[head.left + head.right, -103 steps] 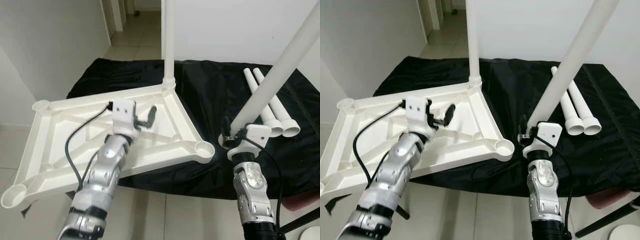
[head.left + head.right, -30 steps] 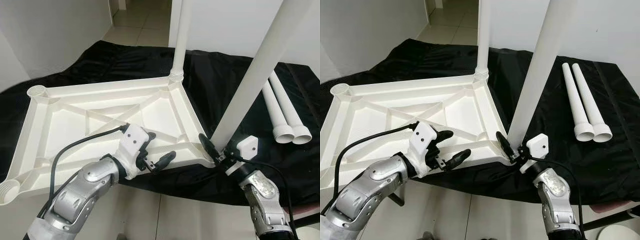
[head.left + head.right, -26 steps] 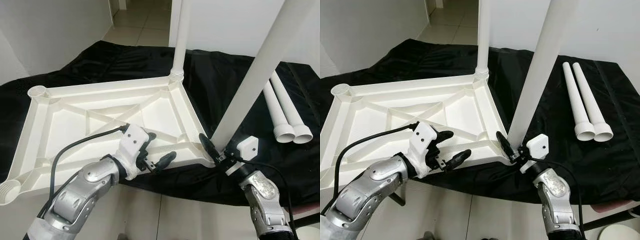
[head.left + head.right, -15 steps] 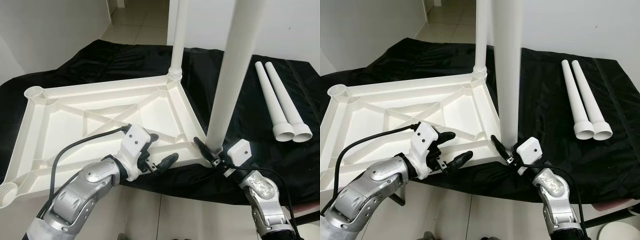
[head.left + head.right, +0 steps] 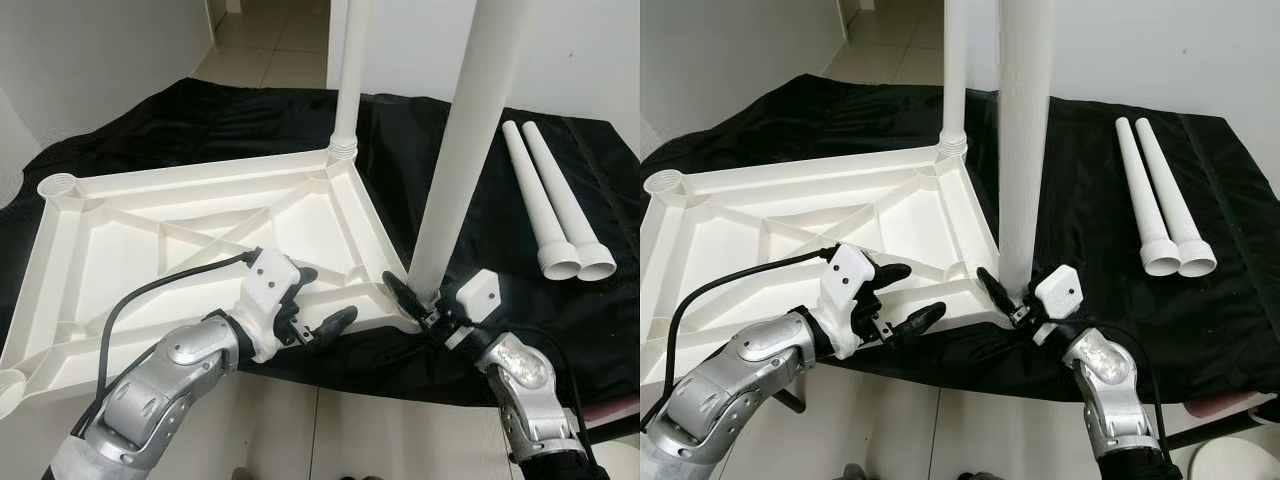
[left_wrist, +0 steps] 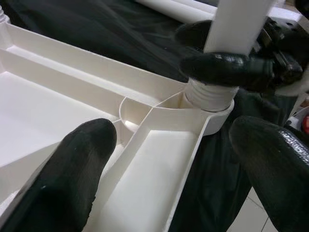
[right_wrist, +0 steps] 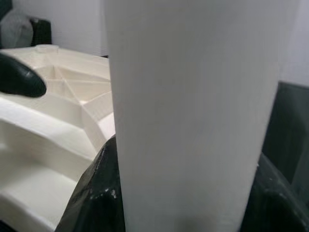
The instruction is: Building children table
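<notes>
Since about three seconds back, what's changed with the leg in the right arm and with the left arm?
The right gripper brought the leg from a steep lean to nearly upright, its threaded end now at the tabletop's near corner socket. The left gripper dropped from over the panel to its near edge, jaws open. Unchanged: the far-corner leg stands, the two spare legs lie on the black cloth.
</notes>
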Available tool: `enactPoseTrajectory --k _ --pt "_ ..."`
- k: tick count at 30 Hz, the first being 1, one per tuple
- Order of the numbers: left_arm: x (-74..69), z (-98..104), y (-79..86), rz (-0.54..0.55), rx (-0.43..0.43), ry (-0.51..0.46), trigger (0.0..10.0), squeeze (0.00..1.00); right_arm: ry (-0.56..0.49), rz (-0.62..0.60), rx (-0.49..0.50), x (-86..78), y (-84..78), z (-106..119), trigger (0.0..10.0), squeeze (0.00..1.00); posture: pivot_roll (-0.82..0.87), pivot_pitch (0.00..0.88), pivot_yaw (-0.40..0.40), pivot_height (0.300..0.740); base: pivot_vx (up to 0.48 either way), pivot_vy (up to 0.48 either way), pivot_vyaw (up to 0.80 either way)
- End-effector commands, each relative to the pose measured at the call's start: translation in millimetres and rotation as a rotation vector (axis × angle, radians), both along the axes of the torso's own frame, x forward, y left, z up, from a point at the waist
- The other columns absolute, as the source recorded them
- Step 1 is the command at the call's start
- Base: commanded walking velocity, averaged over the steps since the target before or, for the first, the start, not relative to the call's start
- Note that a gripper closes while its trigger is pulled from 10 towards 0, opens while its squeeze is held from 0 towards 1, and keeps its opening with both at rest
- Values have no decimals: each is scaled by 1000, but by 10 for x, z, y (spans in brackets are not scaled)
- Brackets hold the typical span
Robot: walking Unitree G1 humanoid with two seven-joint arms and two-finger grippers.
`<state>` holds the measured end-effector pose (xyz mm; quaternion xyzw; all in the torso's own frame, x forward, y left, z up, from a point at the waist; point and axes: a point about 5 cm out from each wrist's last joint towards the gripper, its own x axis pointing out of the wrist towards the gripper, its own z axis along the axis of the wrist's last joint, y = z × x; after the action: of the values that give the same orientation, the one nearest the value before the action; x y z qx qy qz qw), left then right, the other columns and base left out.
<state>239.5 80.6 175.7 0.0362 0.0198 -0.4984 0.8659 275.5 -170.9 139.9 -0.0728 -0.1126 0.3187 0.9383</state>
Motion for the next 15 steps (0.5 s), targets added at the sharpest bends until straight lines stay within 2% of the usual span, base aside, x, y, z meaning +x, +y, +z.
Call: enactPoseTrajectory --k 1,10,13,14,15 --pt "-44 29 -6 -61 4 -4 10000 0 278 -18 34 -38 -2 -399 10000 0 74 141 15 740 0 0 0" --pt "-73 24 -5 -51 -1 1 10000 0 312 -52 44 -67 -22 -478 10000 0 80 147 2 740 0 0 0" --pt "-83 22 2 -45 -5 3 10000 0 298 -66 35 -105 -24 -511 10000 0 79 151 -4 740 0 0 0" --pt "-80 24 10 -36 -7 1 10000 0 229 -95 29 -167 -14 -517 10000 0 80 151 -7 740 0 0 0" --pt "-80 24 10 -36 -7 1 10000 0 229 -95 29 -167 -14 -517 10000 0 80 151 -7 740 0 0 0"
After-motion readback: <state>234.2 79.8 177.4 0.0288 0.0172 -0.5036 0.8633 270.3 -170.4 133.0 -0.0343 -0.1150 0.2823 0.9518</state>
